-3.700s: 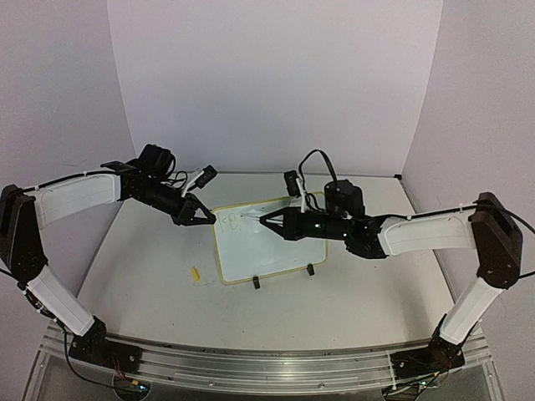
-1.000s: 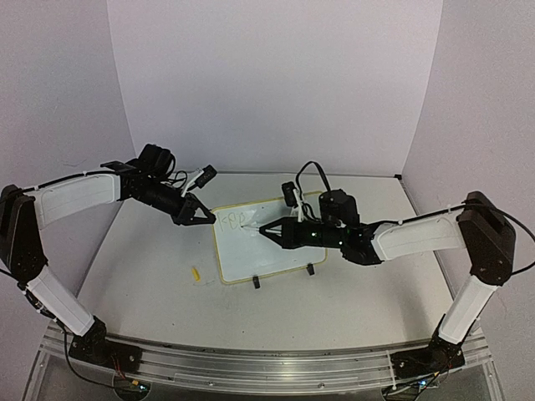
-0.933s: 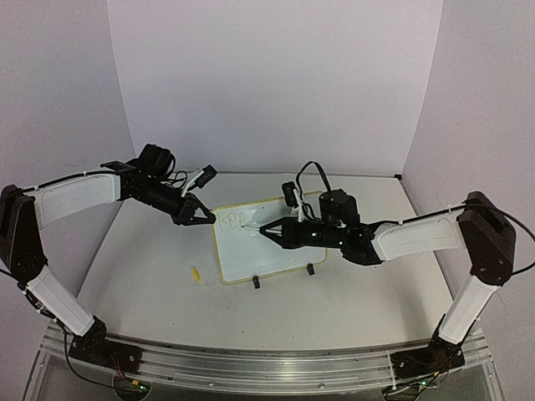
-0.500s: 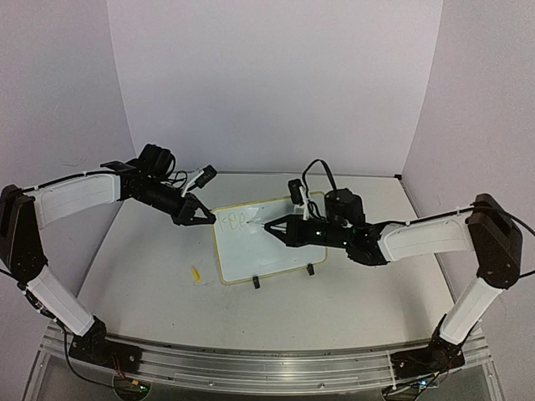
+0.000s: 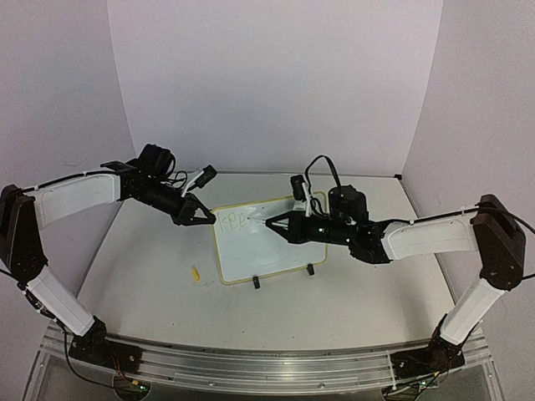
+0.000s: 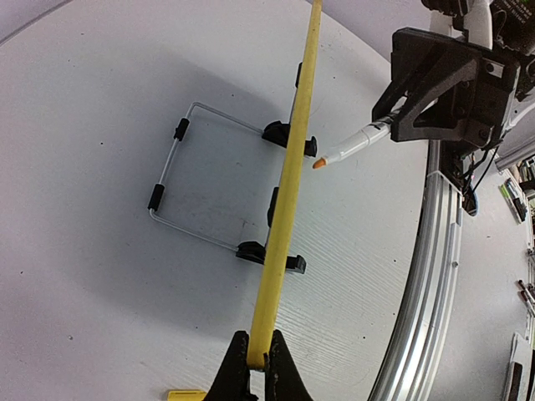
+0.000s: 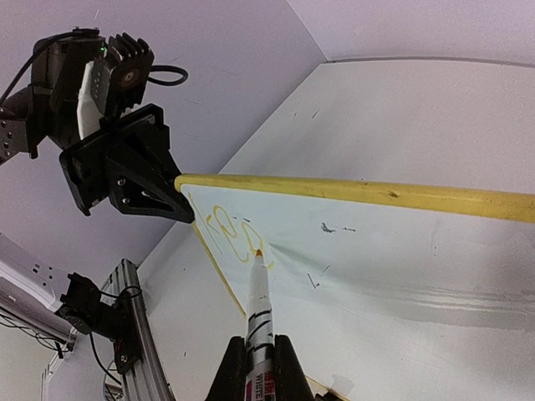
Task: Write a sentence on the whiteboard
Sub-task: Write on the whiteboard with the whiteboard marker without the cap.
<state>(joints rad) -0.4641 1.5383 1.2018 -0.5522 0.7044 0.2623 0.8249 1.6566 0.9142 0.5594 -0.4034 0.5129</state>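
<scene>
Whiteboard (image 5: 261, 246): small white board with a pale yellow rim (image 6: 292, 180) and rounded corners. It stands propped at a tilt at mid-table (image 5: 150, 276), between my two arms. Two black clip feet (image 5: 256, 283) grip its near edge. A wire stand (image 6: 185, 180) with black sleeves lies on the table behind it.

Sentence (image 5: 236, 220): thin yellow-green scrawl in the far left corner of the board face. My right wrist view shows a few looped strokes (image 7: 226, 232) that I cannot read as letters or words. A few small dark specks sit on the board face further right.

Marker (image 7: 259, 305): white barrel with black bands and an orange tip. There is red print low on the barrel, too small and cut off to read. The tip is at the right end of the scrawl. It is on the board face or just off it, and I cannot tell which.

Left gripper (image 5: 207, 219): its fingers (image 6: 242, 368) are pinched together on the yellow rim at the board's far left corner.

Right gripper (image 5: 273, 223): it is clamped around the marker barrel, which lies along the line of the fingers (image 7: 232, 368) and points left at the scrawl.

Small yellow piece (image 5: 196, 273): it lies loose on the table, left of the board's near left corner and apart from it. It carries no marking that I can make out.
</scene>
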